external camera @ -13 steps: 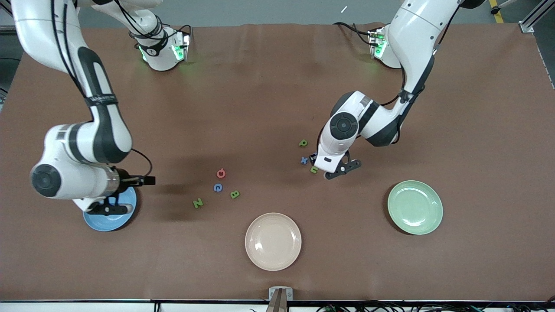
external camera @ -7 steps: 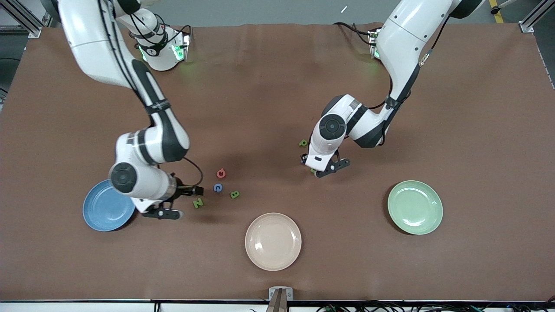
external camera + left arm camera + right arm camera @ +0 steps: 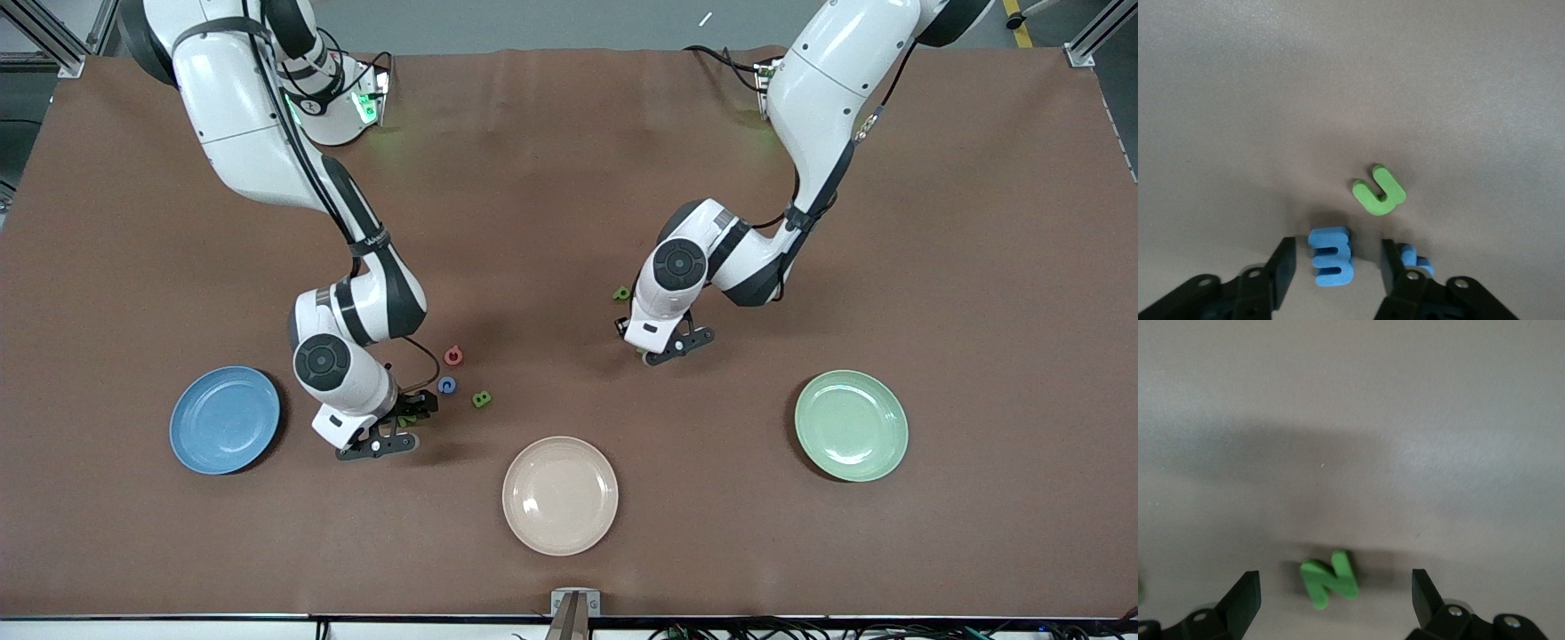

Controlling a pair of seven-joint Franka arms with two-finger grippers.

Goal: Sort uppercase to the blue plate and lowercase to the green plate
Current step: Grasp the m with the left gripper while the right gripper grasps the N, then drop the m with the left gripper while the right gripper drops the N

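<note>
No letters are plated yet; my left gripper (image 3: 1335, 270) brackets the blue m (image 3: 1331, 257), fingers half-closed, while my right gripper (image 3: 1335, 597) spreads wide around the green N (image 3: 1330, 579).

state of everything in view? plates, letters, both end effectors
left end effector: open, straddling blue m
right end effector: open, straddling green N
blue m: on table, ungripped
green N: on table, ungripped
blue plate: empty
green plate: empty
cream plate: empty
green n, green p, green B, blue C, red O: loose on table
</note>
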